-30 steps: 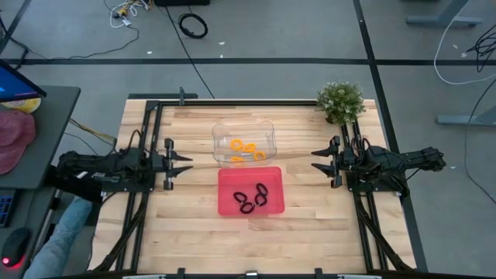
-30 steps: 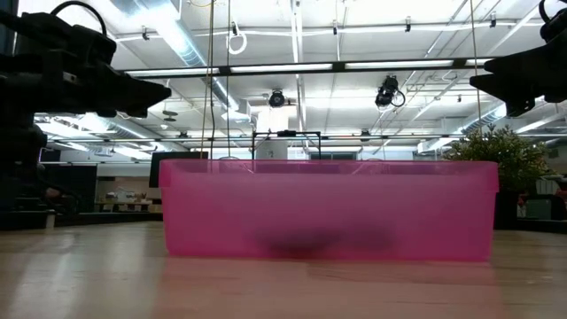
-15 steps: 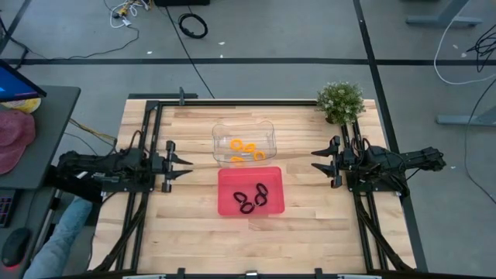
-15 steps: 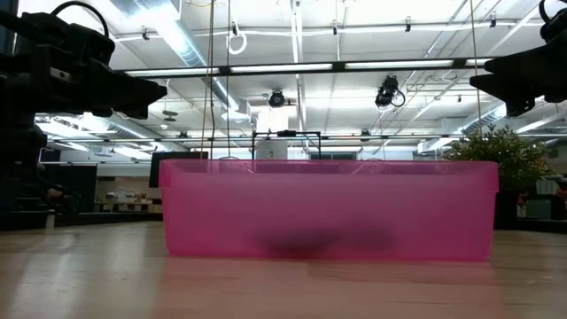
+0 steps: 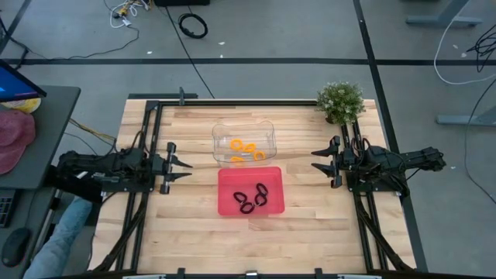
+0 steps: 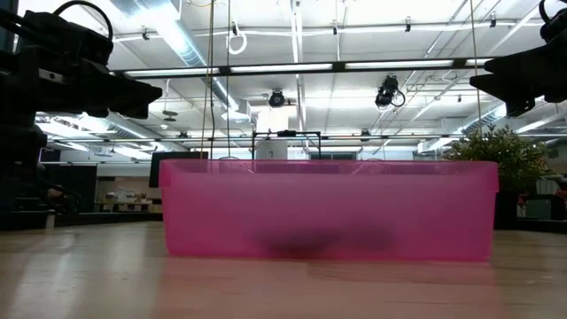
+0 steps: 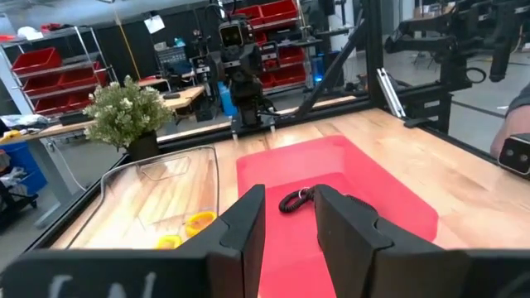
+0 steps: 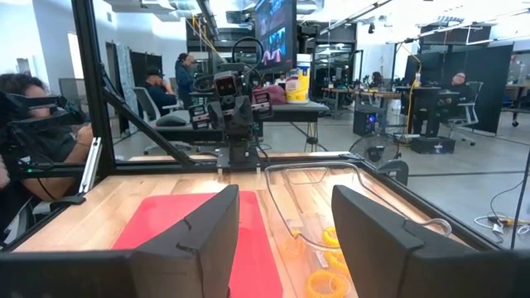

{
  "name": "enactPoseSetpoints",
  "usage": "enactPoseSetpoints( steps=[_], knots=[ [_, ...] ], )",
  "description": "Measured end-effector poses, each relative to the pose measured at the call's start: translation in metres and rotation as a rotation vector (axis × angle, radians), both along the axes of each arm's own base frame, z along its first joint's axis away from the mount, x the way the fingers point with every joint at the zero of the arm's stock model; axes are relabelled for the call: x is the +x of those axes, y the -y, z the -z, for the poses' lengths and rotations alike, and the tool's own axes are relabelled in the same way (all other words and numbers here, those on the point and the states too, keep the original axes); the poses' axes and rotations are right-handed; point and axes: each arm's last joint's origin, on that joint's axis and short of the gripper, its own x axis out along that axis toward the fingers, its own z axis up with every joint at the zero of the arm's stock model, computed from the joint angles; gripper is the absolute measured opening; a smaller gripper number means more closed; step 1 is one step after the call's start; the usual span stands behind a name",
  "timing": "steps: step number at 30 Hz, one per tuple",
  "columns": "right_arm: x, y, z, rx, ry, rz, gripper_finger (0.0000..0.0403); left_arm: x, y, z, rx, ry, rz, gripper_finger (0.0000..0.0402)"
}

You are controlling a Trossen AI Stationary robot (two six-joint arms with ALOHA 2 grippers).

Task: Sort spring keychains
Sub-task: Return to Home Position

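Observation:
A red tray point(image 5: 229, 203) sits mid-table with black spring keychains point(image 5: 252, 199) lying on its floor; one also shows in the left wrist view point(image 7: 294, 199). Just behind it, a clear container point(image 5: 219, 136) holds orange spring keychains point(image 5: 246, 149). My left gripper point(image 5: 189, 169) hovers level at the table's left, open, pointing at the tray, with nothing between its fingers. My right gripper point(image 5: 314, 160) hovers level at the table's right, part open and empty, facing both containers. In the low view the tray's wall point(image 6: 328, 208) blurs the keychains.
A potted plant point(image 5: 339, 101) stands at the far right corner. Bare wood lies in front of the tray and beside both containers. Off the table to the left are a desk with a pink hat point(image 5: 14, 139) and a person's leg point(image 5: 62, 232).
My left gripper has swung slightly toward the table's near edge while staying where it was. Its fingers keep the same gap.

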Motion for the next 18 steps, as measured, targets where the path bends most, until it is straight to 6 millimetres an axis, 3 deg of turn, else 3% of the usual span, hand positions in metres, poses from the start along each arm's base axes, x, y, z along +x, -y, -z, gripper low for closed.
enactPoseSetpoints(
  steps=[18],
  knots=[
    [0.0000, 0.0000, 0.0000, 0.000, 0.000, 0.000, 0.0198, 0.0001, -0.0001, -0.0056, 0.079, 0.068, -0.006, 0.0112]
  ],
)
